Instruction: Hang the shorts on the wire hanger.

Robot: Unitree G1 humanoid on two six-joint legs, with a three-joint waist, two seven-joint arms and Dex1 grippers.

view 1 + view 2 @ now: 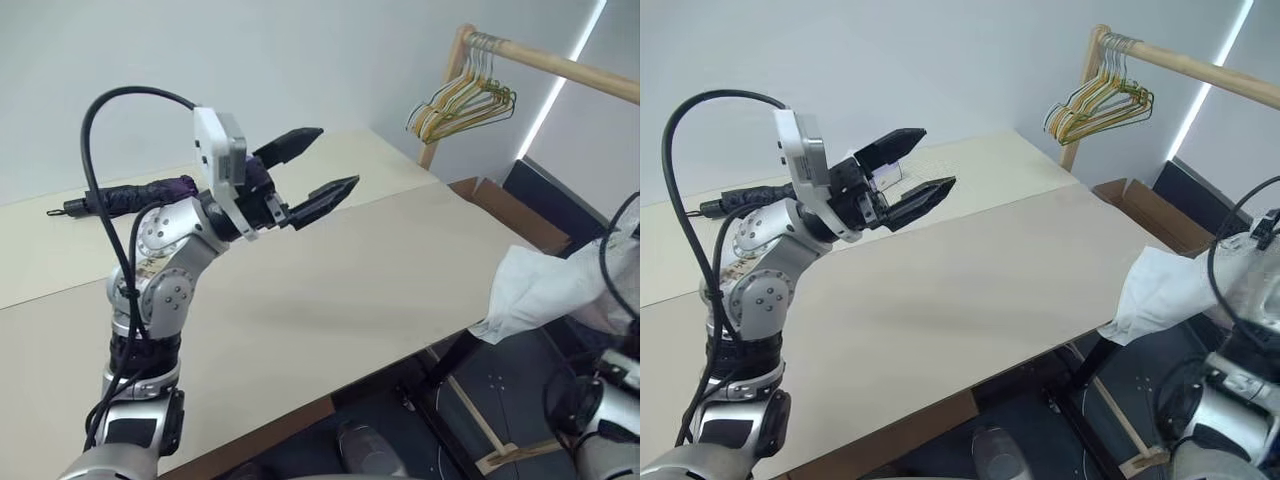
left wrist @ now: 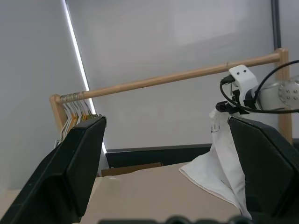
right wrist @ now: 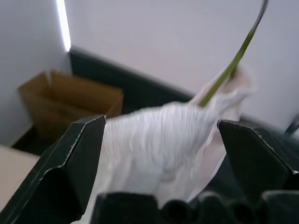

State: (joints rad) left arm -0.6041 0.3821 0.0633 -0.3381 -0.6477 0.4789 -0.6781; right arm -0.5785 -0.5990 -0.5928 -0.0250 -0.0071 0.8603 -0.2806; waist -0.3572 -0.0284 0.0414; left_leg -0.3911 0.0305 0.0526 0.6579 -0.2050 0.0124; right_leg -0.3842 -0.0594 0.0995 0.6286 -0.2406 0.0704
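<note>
Left gripper (image 1: 315, 170) hangs over the table (image 1: 330, 290), fingers wide, holding nothing. Right gripper (image 3: 161, 140) gapes wide too, the shorts (image 1: 540, 290) bunched between its fingers off the table's right edge, beside the wire hanger (image 3: 233, 65).

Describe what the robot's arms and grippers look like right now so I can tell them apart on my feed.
The left arm is silver metal with round, screw-studded joints and looping black cables; its left gripper has two black tapered fingers and a white camera block at the wrist. The right gripper has matching black fingers, a white wrist block, silver links and black cables.
</note>
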